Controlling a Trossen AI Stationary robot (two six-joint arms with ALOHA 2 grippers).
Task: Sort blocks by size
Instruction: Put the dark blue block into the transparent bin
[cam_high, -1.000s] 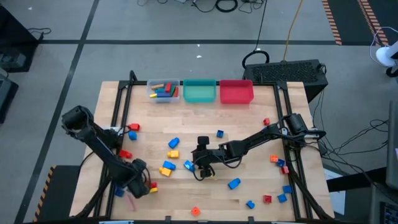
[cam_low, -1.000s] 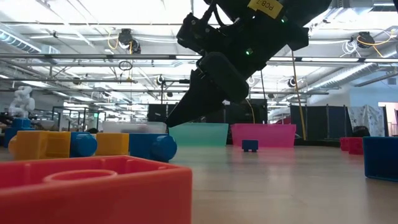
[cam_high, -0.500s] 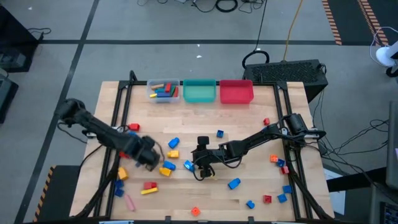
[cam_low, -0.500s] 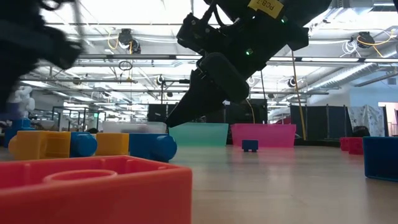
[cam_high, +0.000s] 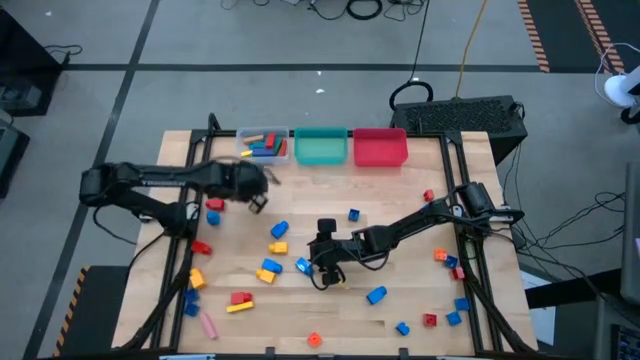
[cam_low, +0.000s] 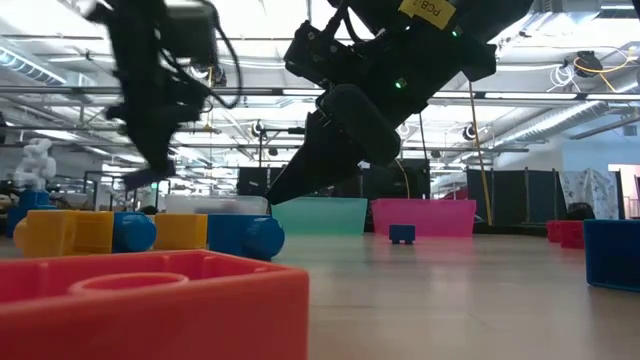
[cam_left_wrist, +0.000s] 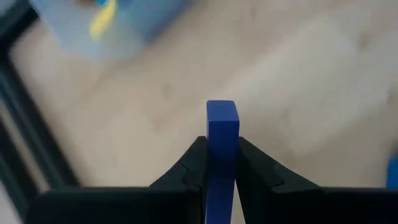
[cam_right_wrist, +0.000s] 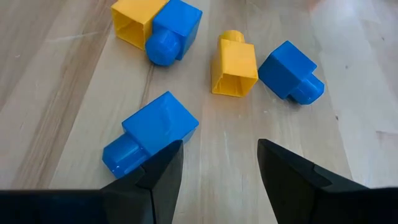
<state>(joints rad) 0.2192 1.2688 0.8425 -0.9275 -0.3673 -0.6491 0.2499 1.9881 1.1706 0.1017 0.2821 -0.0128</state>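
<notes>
While the left gripper (cam_left_wrist: 221, 163) clamps a long blue plastic bar (cam_left_wrist: 222, 138) near the clear rectangular bin (cam_high: 264, 146), the right gripper (cam_right_wrist: 219, 163) waits mid-desk. Its fingers (cam_right_wrist: 160, 168) stand apart (empty) over a blue plastic brick (cam_right_wrist: 153, 132).

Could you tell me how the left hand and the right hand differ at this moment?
The left hand is shut on a blue bar; the right hand is open and holds nothing. The left sits near the clear bin; the right hangs over mid-table, above a blue block. Both are dark and two-fingered.
</notes>
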